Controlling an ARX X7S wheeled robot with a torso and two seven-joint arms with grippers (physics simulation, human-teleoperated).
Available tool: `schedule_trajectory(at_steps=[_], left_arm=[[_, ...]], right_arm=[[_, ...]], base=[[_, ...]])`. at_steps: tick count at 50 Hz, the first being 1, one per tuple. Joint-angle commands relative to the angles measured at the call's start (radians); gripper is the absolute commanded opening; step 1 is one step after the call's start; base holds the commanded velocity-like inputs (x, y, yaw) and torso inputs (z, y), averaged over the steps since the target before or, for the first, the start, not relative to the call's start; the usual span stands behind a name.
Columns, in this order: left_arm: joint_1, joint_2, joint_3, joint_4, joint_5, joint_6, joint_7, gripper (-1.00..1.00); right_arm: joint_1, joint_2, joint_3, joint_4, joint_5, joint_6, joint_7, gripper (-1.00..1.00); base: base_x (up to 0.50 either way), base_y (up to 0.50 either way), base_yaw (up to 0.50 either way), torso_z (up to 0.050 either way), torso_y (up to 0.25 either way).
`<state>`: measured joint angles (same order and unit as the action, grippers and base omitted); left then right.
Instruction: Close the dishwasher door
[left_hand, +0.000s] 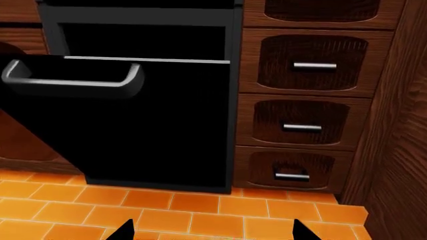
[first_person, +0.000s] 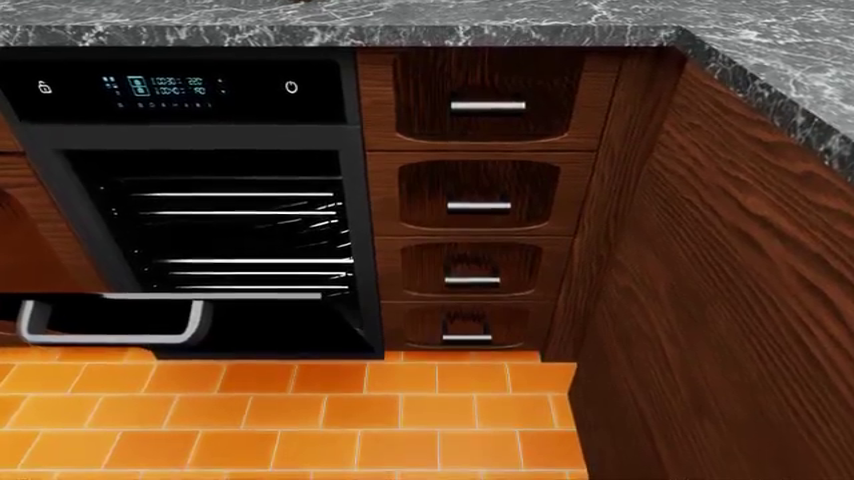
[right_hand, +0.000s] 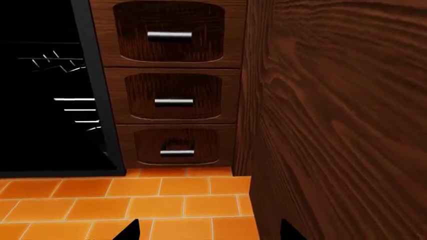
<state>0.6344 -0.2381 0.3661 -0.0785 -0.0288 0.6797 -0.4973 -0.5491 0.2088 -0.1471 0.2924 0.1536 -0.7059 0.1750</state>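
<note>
The black dishwasher (first_person: 80, 95) has a blue-lit control strip and silver wire racks (first_person: 247, 235) showing inside. Its glossy black door (left_hand: 153, 120) hangs open, tilted outward, with a long silver-grey bar handle (left_hand: 73, 80); in the head view the handle (first_person: 114, 320) sits low at the left. My left gripper (left_hand: 212, 232) is open and empty, low over the orange floor in front of the door, apart from it. My right gripper (right_hand: 207, 232) is open and empty, near the floor before the wooden drawers. Neither gripper shows in the head view.
A stack of dark brown wooden drawers (first_person: 474, 205) with short silver handles stands right of the dishwasher. A tall wooden cabinet side (first_person: 721, 300) juts forward at the right, close to my right gripper (right_hand: 333, 125). A grey marble counter (first_person: 534, 25) runs above. Orange floor tiles (first_person: 334, 420) lie below.
</note>
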Motion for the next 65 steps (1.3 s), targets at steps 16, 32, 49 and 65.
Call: schedule_trajectory(at_steps=[16,32,49,65], left_arm=[[-0.007,-0.009,0.017,-0.011,-0.002,0.008,-0.017,1.0],[-0.011,-0.016,0.026,-0.009,-0.007,0.005,-0.025,1.0],[-0.016,-0.021,0.037,-0.018,-0.009,0.011,-0.034,1.0],[-0.015,-0.03,0.045,-0.009,-0.014,0.009,-0.042,1.0]], right_arm=[[0.0,0.006,-0.013,0.021,-0.001,-0.022,0.009,1.0],[0.0,0.01,-0.021,0.016,-0.001,-0.018,0.016,1.0],[0.003,0.014,-0.029,0.028,0.001,-0.027,0.019,1.0],[0.003,0.019,-0.036,0.023,0.0,-0.024,0.026,1.0]], base=[[0.0,0.0,0.0,-0.034,0.0],[0.0,0.0,0.0,-0.034,0.0],[0.0,0.0,0.0,-0.034,0.0],[0.0,0.0,0.0,-0.034,0.0]])
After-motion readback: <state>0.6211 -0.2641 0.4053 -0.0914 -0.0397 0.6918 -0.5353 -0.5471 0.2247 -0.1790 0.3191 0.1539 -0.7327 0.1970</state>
